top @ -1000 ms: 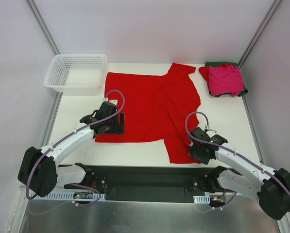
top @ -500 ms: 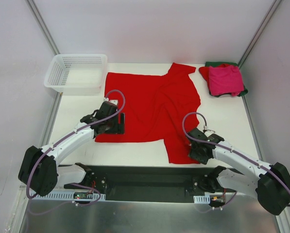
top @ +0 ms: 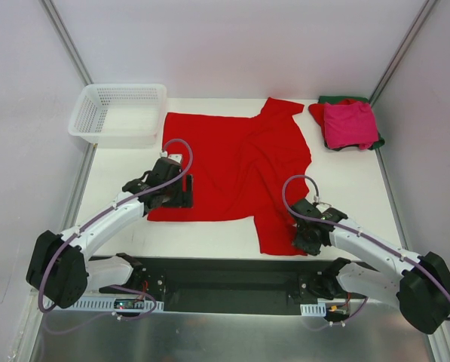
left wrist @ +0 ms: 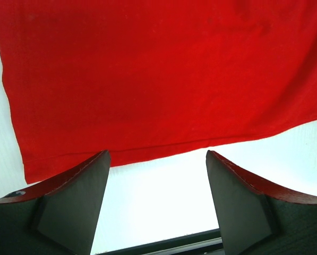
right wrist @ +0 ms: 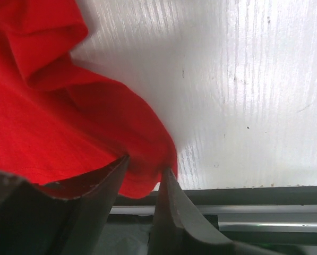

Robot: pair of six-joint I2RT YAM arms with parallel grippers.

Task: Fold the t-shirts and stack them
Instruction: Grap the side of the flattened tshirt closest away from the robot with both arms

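A white basket [top: 123,88] sits in the tabletop's [top: 345,185] far left corner. The left gripper [top: 188,190] holds its jaws wide open over the near-left hem of the bright red t-shirt [top: 232,166], which is spread across the middle. The right gripper [top: 304,240] is closing its jaws around the shirt's near-right corner. In the far right corner, a magenta t-shirt [top: 350,124] lies on a dark green t-shirt [top: 335,99].

white table [top: 360,173], white mesh basket [top: 115,136] on its far-left corner, grey corner posts [top: 66,41]

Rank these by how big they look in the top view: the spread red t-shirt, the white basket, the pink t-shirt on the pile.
1. red t-shirt, by far the largest.
2. white basket.
3. pink t-shirt, smallest.
All sit at a similar distance from the camera.
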